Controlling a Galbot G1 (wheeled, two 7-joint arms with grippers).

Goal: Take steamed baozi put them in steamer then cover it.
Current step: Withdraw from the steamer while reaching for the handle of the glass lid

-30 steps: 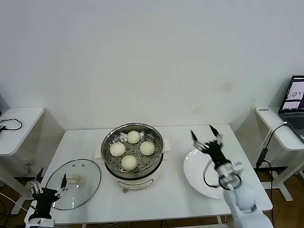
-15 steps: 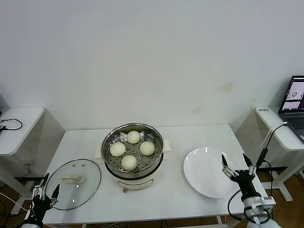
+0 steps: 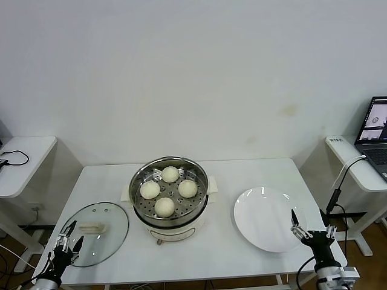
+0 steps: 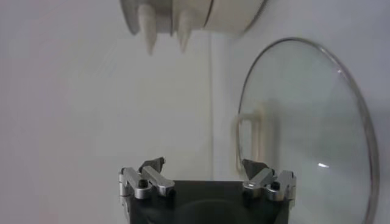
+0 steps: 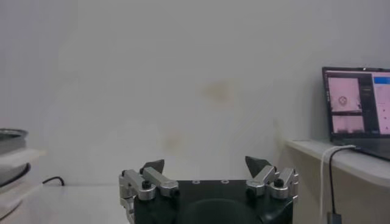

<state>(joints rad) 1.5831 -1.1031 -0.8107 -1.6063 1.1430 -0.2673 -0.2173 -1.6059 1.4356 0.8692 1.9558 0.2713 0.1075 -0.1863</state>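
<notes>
Here cover point(image 3: 94, 226) lies beside left tool point(image 3: 65, 242).

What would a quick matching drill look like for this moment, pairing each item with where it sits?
Items:
1. four cream-white round dough buns
2. round clear glass lid
3. flat white round plate
4. open right gripper

Places:
A. flat on the table, left of the steel steamer pot
B. on the pot's perforated tray
C. at the table's near right edge
D. right of the pot, bare

Pairs: 1-B, 2-A, 3-D, 4-C
</notes>
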